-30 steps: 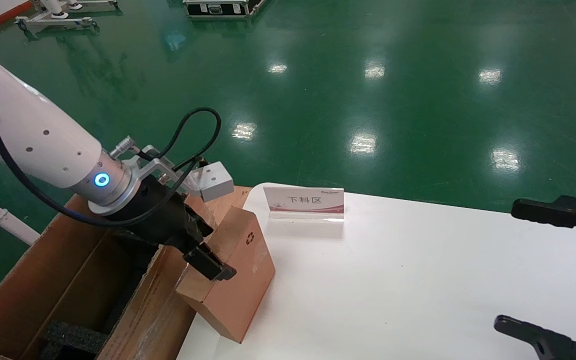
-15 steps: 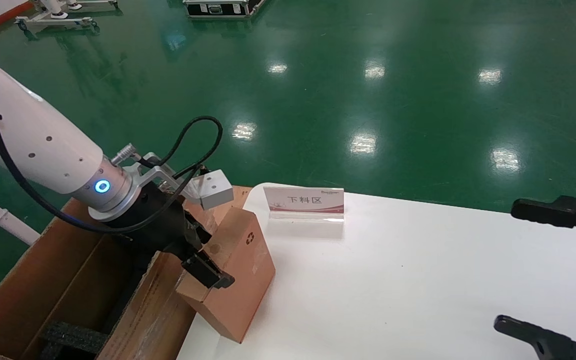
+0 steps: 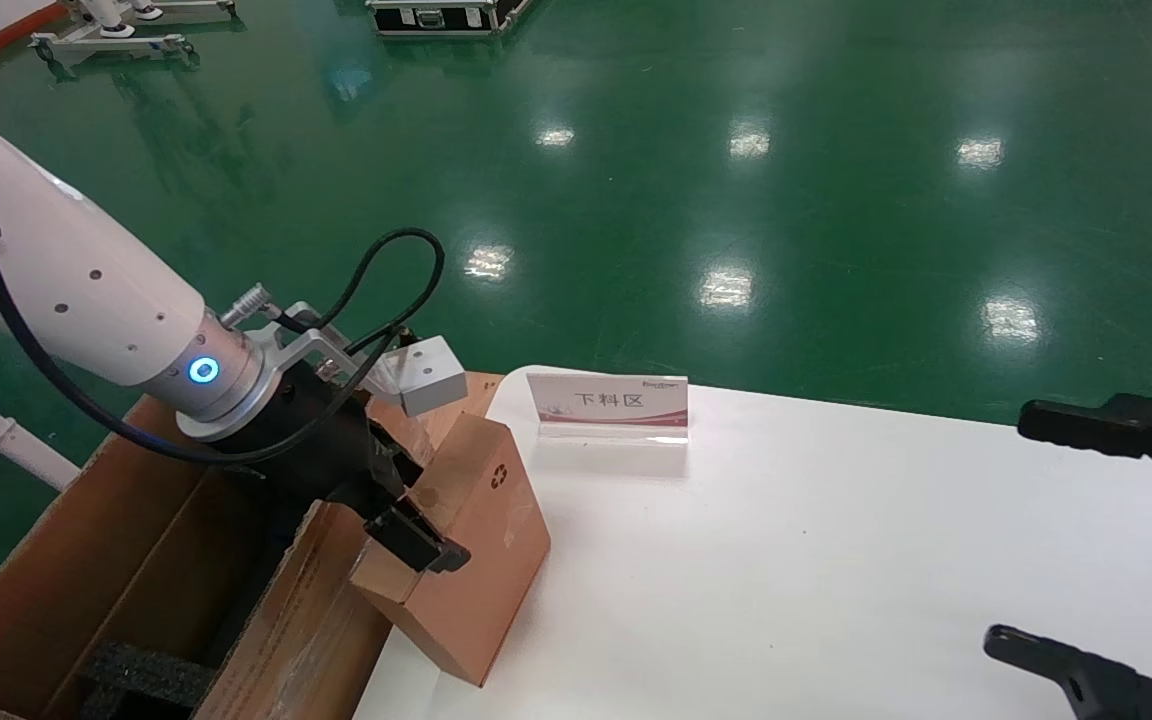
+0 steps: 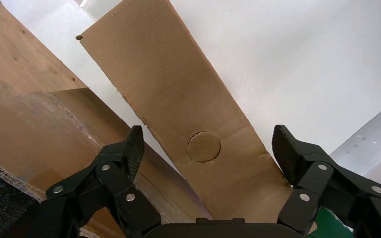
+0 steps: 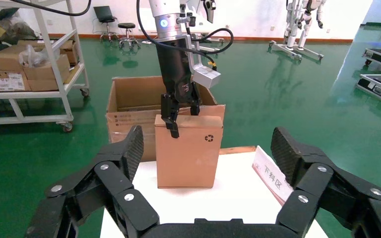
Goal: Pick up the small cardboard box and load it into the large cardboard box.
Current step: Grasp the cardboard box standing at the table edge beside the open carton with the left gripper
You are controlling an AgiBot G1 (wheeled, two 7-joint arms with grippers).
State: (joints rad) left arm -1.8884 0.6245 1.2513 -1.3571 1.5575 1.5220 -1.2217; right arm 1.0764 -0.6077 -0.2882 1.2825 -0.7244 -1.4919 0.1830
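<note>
The small cardboard box (image 3: 481,560) stands upright at the left edge of the white table (image 3: 816,560), its recycling symbol on the face toward the right arm (image 5: 191,153). My left gripper (image 3: 426,512) is open and straddles the box's narrow top (image 4: 178,99). One finger hangs over the front face and the other sits behind, with a gap showing beside the pads. The large cardboard box (image 3: 136,540) lies open just left of the table, with black foam (image 3: 146,675) inside. My right gripper (image 3: 1056,535) is open and parked over the table's right side.
A red-and-white placard (image 3: 608,402) stands on the table behind the small box. Green floor surrounds the table. A shelving cart with cartons (image 5: 30,64) stands far off beyond the large box, and a black case (image 3: 441,15) lies on the floor.
My left gripper has shifted very slightly down and left over the small box's top. The box itself has not moved, and the right arm has barely moved.
</note>
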